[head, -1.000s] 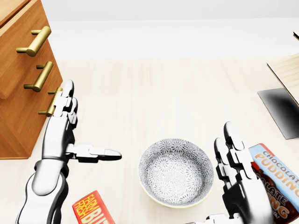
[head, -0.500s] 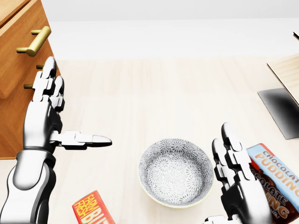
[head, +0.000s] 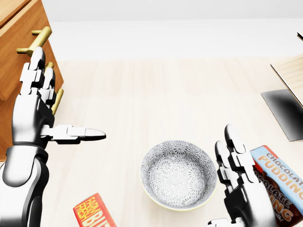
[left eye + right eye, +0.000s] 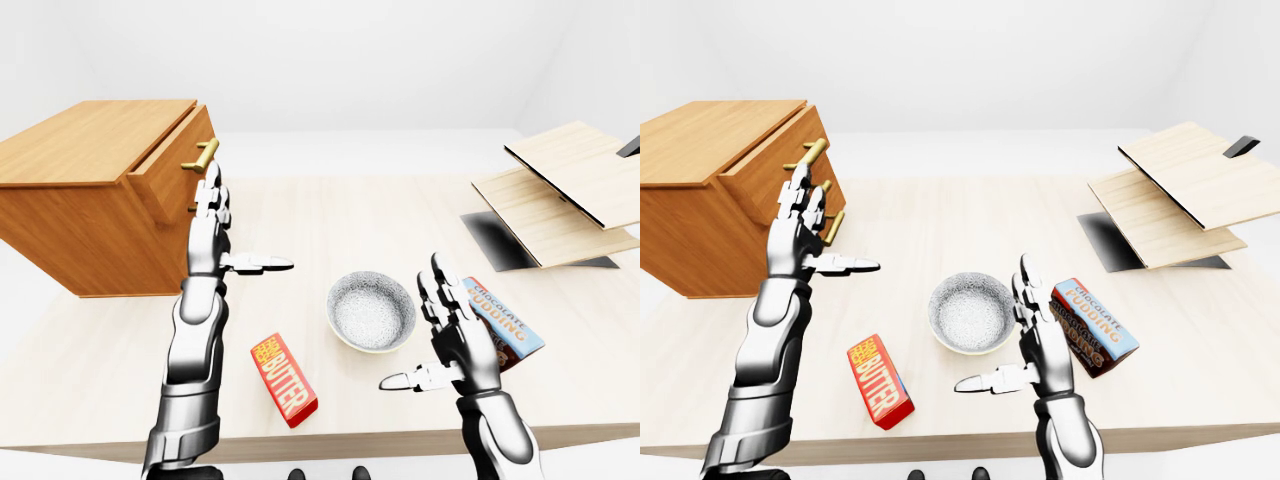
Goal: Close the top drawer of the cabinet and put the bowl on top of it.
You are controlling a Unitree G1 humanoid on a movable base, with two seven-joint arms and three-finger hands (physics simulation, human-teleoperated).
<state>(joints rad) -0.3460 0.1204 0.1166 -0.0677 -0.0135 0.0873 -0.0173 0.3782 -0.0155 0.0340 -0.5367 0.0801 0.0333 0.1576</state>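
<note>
With spread, empty fingers the left hand (image 3: 31,113) stood near the slightly open top drawer (image 4: 172,160) of the cabinet (image 4: 90,215), and the bowl (image 3: 178,175) lay on the table (image 3: 156,94) beside the open right hand (image 3: 241,189); I think a push on the handle (image 3: 37,41) could slip and leave the drawer ajar
</note>
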